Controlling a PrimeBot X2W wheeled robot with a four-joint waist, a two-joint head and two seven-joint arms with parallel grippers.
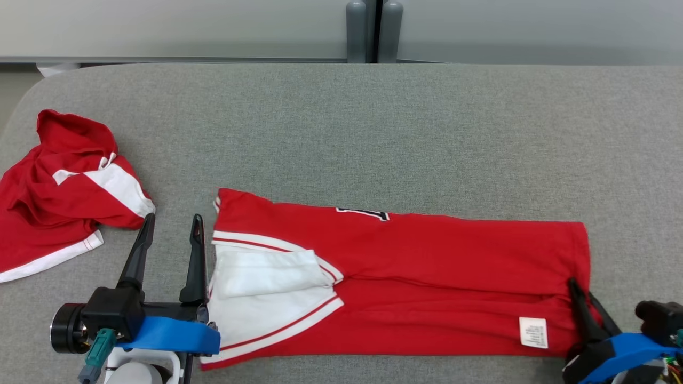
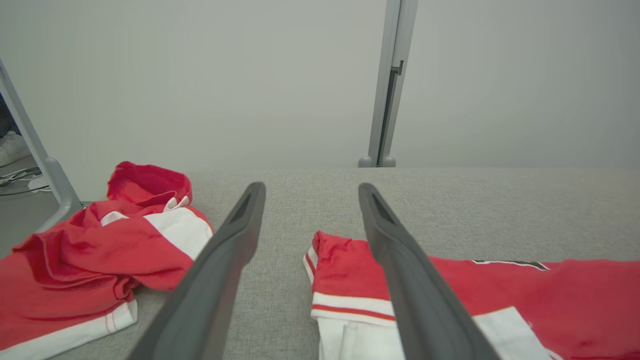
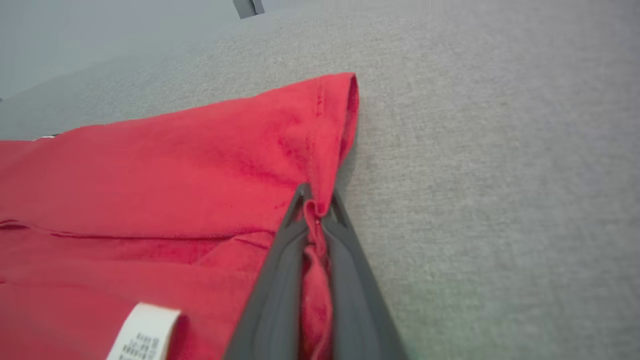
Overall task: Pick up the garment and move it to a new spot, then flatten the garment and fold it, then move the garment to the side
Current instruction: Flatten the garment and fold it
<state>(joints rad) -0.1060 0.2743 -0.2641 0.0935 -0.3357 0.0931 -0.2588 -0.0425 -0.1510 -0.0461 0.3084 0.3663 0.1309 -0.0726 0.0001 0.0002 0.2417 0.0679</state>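
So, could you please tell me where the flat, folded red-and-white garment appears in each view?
Head view: folded red-and-white garment across lower centre.
Left wrist view: garment at lower right.
Right wrist view: garment on the left, hem pinched in the right tool.
Shared landmark: grey upright post beyond the grey fabric surface.

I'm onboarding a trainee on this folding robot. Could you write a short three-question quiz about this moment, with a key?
1. True or false: the right gripper is shut on the folded garment.
2. The left gripper is: A) open, beside the folded garment's left end; B) shut on its white sleeve; C) shut on its label.
3. What lies at the table's left side?
Key: 1 true; 2 A; 3 a crumpled red-and-white garment.
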